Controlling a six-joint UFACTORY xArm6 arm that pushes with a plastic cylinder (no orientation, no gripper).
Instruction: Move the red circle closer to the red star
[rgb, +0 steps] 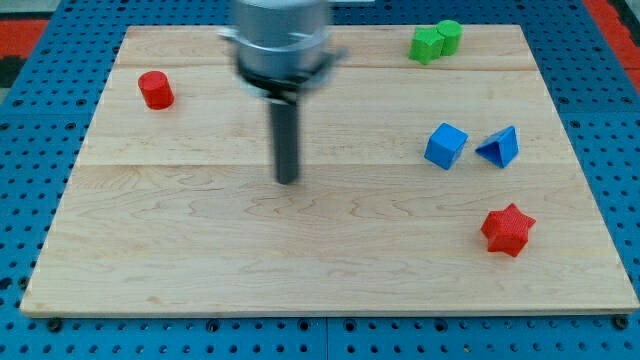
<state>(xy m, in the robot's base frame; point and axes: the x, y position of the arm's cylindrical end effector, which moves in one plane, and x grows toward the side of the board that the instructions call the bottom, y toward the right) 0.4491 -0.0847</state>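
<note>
The red circle (155, 90), a short red cylinder, stands near the board's upper left. The red star (507, 229) lies at the lower right, far from the circle. My tip (288, 180) rests on the board near its middle, well to the right of and below the red circle and far to the left of the red star. It touches no block. The arm's grey body hangs blurred above the rod at the view's top.
A blue cube (445, 146) and a blue triangle (499, 147) sit side by side above the red star. Two green blocks (435, 41) touch each other at the top right. The wooden board (200, 270) lies on a blue pegboard.
</note>
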